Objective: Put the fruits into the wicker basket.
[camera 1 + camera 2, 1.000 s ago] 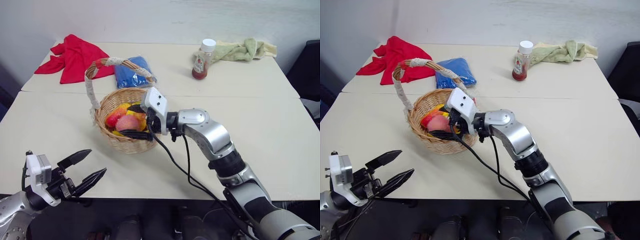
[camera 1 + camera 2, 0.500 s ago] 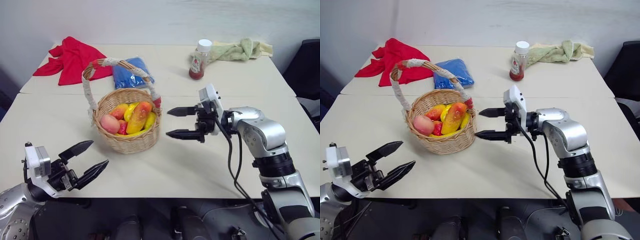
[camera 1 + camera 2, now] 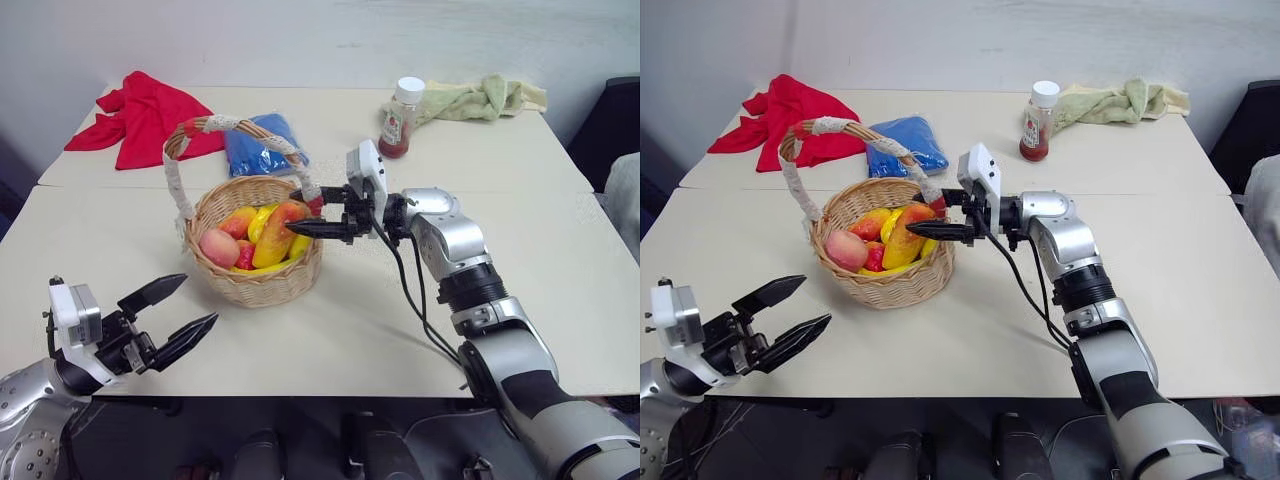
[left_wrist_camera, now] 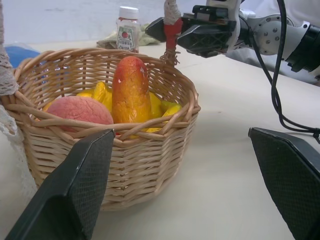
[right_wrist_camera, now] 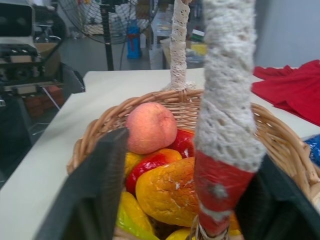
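Note:
The wicker basket (image 3: 262, 288) stands on the near table, its arched handle (image 3: 180, 175) wrapped in whitish lace. Inside lie the fruits: an orange-yellow mango-like one (image 3: 277, 232) with a reddish end, a pink peach (image 3: 219, 247) and some yellow pieces. My right gripper (image 3: 303, 213) reaches in from the right, its jaws on either side of the handle's red-wrapped foot (image 5: 220, 192). A gap still shows between one finger (image 5: 95, 190) and the handle, so the gripper is open. My left gripper (image 3: 178, 306) hovers open off the table's front edge, left of the basket, holding nothing.
On the far table lie a red cloth (image 3: 145, 115), a blue packet (image 3: 258, 145) just behind the basket, a red-filled bottle (image 3: 398, 120) with a white cap and a green towel (image 3: 475, 98). A dark chair (image 3: 615, 130) stands at the right.
My right gripper left the peach in the basket and drew back to the right with jaws wide. It has since returned to the handle's foot with jaws narrower. The left gripper stays put.

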### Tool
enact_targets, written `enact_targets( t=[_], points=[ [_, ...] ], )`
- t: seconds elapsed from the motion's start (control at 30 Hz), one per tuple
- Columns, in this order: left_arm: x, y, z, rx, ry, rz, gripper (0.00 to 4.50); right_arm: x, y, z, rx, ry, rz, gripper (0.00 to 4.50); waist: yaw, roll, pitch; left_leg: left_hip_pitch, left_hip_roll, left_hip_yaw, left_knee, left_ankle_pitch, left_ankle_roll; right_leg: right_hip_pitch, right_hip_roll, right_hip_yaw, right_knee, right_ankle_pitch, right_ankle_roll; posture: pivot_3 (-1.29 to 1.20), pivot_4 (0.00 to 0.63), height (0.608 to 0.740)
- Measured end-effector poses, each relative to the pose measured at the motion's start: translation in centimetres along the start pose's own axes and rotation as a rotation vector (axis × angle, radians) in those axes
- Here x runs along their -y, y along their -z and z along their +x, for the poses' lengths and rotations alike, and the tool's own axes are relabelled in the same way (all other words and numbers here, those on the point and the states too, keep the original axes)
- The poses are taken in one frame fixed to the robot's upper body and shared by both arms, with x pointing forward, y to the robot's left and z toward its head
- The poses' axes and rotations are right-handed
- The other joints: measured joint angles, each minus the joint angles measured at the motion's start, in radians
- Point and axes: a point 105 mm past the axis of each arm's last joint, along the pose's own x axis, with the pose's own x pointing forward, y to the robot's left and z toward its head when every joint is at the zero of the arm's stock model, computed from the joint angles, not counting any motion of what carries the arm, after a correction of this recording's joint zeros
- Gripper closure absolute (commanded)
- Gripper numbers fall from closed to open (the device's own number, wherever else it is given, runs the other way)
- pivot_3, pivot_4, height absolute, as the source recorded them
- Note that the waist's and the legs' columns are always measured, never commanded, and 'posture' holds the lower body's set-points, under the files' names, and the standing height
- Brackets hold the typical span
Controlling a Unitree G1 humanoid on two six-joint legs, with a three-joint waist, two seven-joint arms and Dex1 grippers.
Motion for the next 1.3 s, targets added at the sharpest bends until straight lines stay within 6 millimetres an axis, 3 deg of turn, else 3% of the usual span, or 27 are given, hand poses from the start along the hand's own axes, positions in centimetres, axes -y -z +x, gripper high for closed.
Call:
enact_targets(
  t=[0.17, 0.37, 0.53, 0.73, 0.83, 0.93, 1.07, 1.1, 1.3],
  points=[
    [0.1, 0.0, 0.1, 0.002, 0.01, 0.001, 0.0, -0.1, 0.6, -2.1, -0.007, 0.027, 0.017, 4.34, 0.003, 0.0, 0.0, 0.0, 0.0, -0.001, -0.001, 0.0, 0.0, 0.0, 0.0, -0.001, -0.002, 0.0, 0.0, 0.0, 0.15, 0.74],
    [-0.2, 0.1, 1.8, 0.017, 0.101, -0.002, 0.0, -1.5, 0.6, -6.4, 0.002, 0.129, 0.027, 4.36, 0.022, 0.001, 0.0, 0.0, -0.001, -0.001, 0.0, 0.0, 0.0, 0.0, 0.0, -0.001, -0.002, 0.0, 0.0, 0.0, 0.15, 0.74],
    [-1.1, -0.3, 4.1, 0.034, 0.187, 0.007, 0.0, -2.8, -1.5, -11.0, 0.043, 0.349, 0.01, 4.37, 0.028, 0.001, 0.001, -0.001, -0.001, -0.001, 0.0, 0.0, 0.0, 0.0, 0.0, -0.001, -0.002, 0.0, 0.0, 0.0, 0.15, 0.74],
    [-1.8, -0.1, 6.3, 0.035, 0.274, -0.008, 0.0, -2.7, -3.7, -19.6, 0.038, 0.789, -0.109, 4.37, 0.025, 0.001, 0.001, 0.0, -0.002, 0.001, 0.0, 0.0, 0.0, 0.0, 0.002, -0.001, -0.002, 0.0, 0.001, 0.0, 0.15, 0.74],
    [-2.0, 0.0, 7.0, 0.032, 0.307, -0.01, 0.0, -2.5, -3.1, -24.0, -0.003, 0.978, -0.141, 4.37, 0.025, 0.001, 0.001, 0.001, -0.001, 0.002, 0.0, 0.0, 0.0, 0.0, 0.003, -0.001, -0.002, 0.0, 0.001, 0.0, 0.15, 0.74],
    [-2.0, 0.0, 7.4, 0.032, 0.323, 0.002, 0.0, -2.1, -1.0, -27.7, -0.054, 1.127, -0.122, 4.37, 0.022, 0.001, 0.001, 0.003, 0.0, 0.007, 0.0, 0.0, 0.0, 0.0, 0.005, 0.0, -0.001, 0.001, 0.001, 0.0, 0.15, 0.74],
    [-1.9, 0.1, 7.6, 0.027, 0.338, 0.011, 0.0, -1.6, 0.7, -29.6, -0.055, 1.2, -0.088, 4.37, 0.019, 0.001, 0.001, 0.005, 0.001, 0.01, 0.0, 0.001, 0.0, -0.001, 0.007, 0.001, 0.001, 0.001, 0.001, 0.0, 0.15, 0.74],
    [-1.8, 0.0, 7.6, 0.027, 0.34, 0.013, 0.0, -1.2, 0.8, -29.7, -0.045, 1.206, -0.081, 3.65, 0.019, 0.001, 0.001, 0.006, 0.001, 0.01, 0.0, 0.001, 0.0, -0.001, 0.007, 0.002, 0.001, 0.001, 0.002, 0.0, 0.15, 0.74],
    [-2.1, 0.3, 7.5, 0.001, 0.33, 0.024, 0.0, -1.0, 2.3, -29.9, -0.07, 1.213, -0.044, 1.72, 0.026, 0.002, 0.001, 0.004, 0.001, 0.009, 0.001, 0.001, 0.0, -0.001, 0.006, 0.007, 0.0, 0.001, 0.002, 0.0, 0.15, 0.74]
  ],
)
